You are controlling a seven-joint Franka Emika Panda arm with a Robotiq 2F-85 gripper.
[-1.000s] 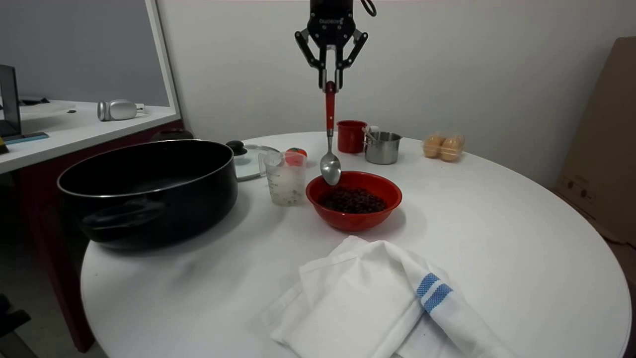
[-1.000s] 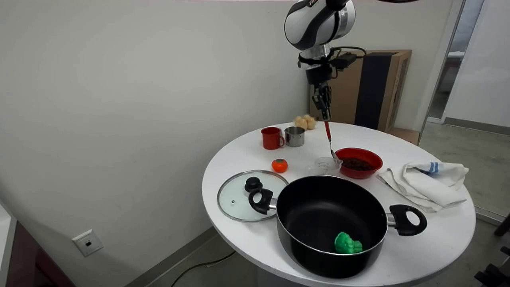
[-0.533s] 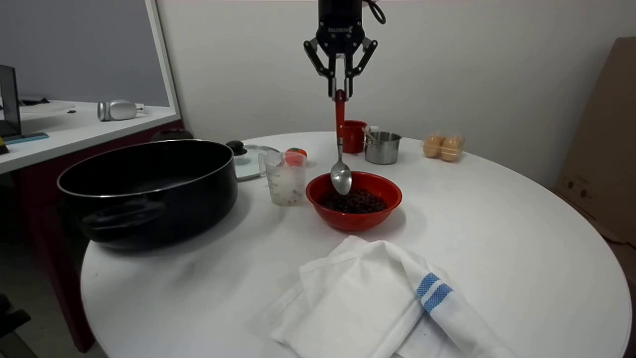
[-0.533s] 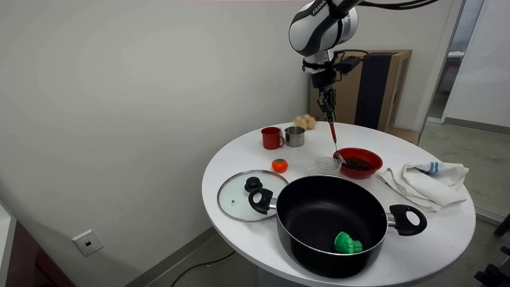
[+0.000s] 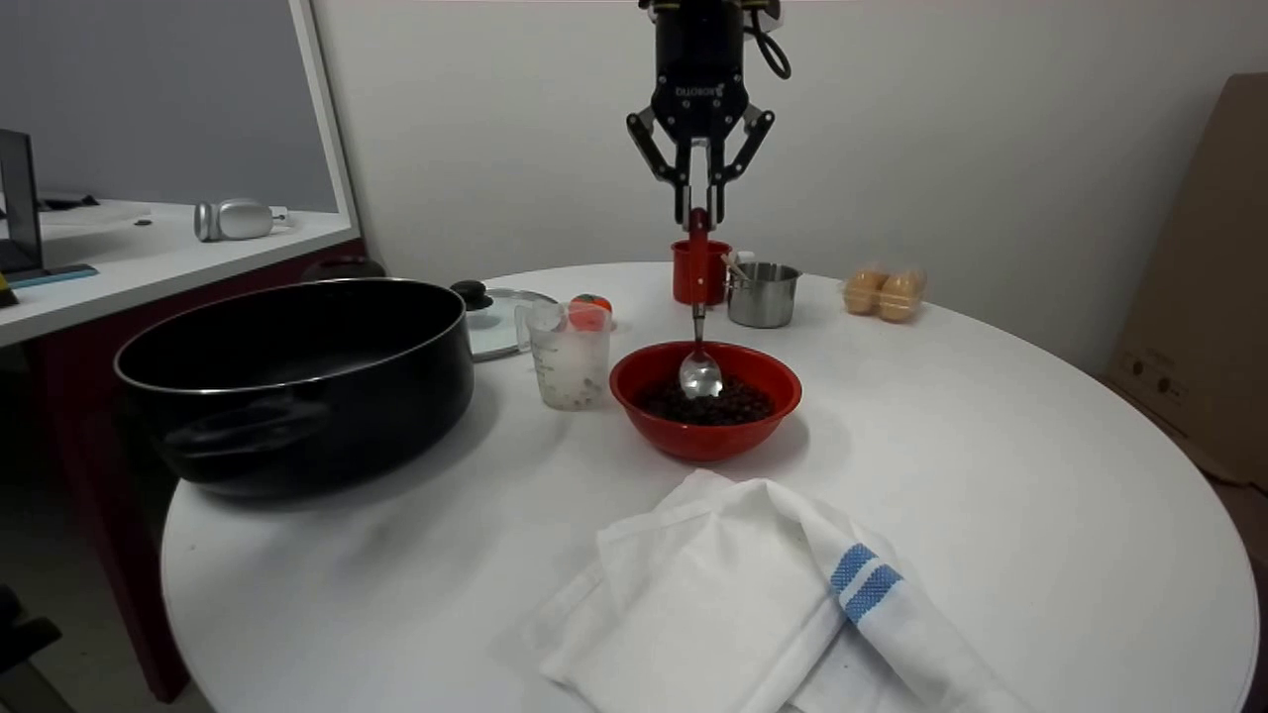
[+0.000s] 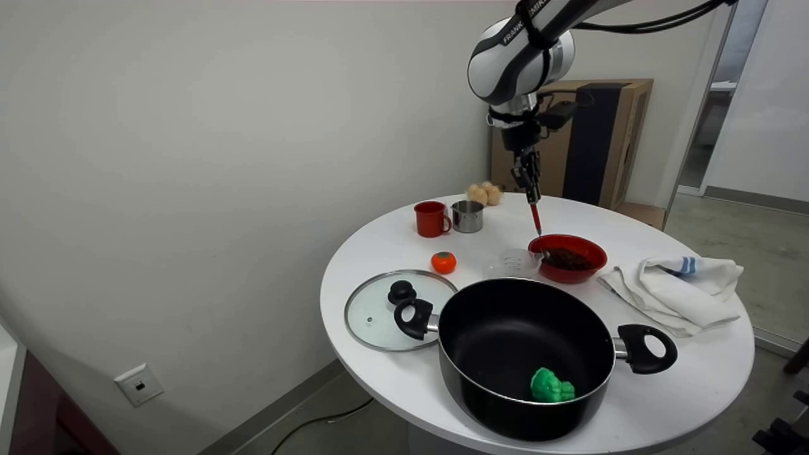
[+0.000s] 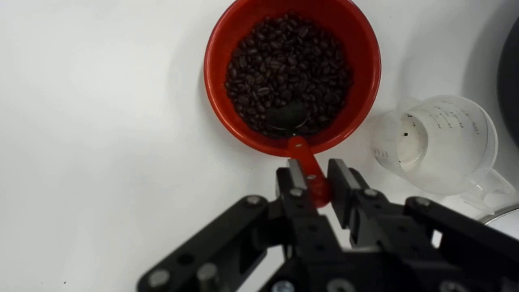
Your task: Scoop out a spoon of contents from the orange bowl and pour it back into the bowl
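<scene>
My hand (image 5: 699, 220) is clenched on the upper end of the spoon (image 5: 698, 284), which hangs scoop-down, close to vertical. Change recorded over the last second: I have come lower, and the metal end has passed from over the nearest rim of the orange bowl (image 5: 705, 442) to inside it, below and slightly ahead of my hand. The contents (image 7: 279, 69), dark beans, lie around and ahead of that end; contact with them cannot be confirmed, and none are visible on the metal. I assess this as entry for the scoop; digging in, lifting and pouring back are outstanding. Hazard noted: the handle crosses above the nearest rim in the wrist view, so tilting it could, in my judgement, catch there and shift the bowl. The clear measuring cup (image 7: 450, 154) stands just beside the bowl, to the right of my hand in that view, limiting a sideways sweep. The black pot (image 5: 386, 426) lies past it on that side. Behind my hand, away from the bowl, are the red mug (image 6: 431, 219) and steel cup (image 6: 468, 218); the white cloth (image 5: 713, 594) lies beyond the bowl, out of the way.
</scene>
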